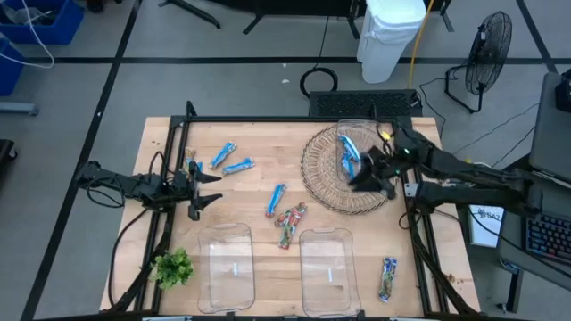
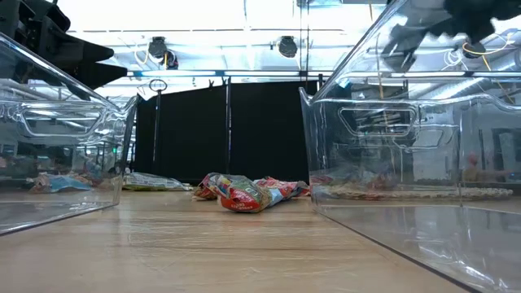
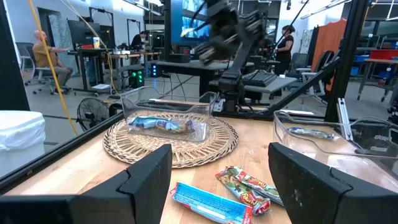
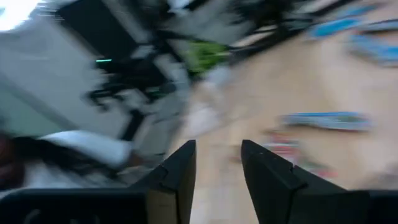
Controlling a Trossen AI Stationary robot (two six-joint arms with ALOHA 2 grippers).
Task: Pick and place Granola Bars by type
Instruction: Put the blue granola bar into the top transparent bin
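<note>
Slim blue and multicoloured Granola Bars (image 1: 277,200), wrapped

A clear bin (image 1: 357,147) holding bars sits on a woven mat (image 1: 323,174) at far right. Two empty bins (image 1: 225,267) stand near, loose bars (image 1: 230,160) scattered between.

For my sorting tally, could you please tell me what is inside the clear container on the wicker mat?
Blue granola bars lie inside the clear container on the wicker mat. The right gripper above hides part of it, so an exact count cannot be given.
</note>
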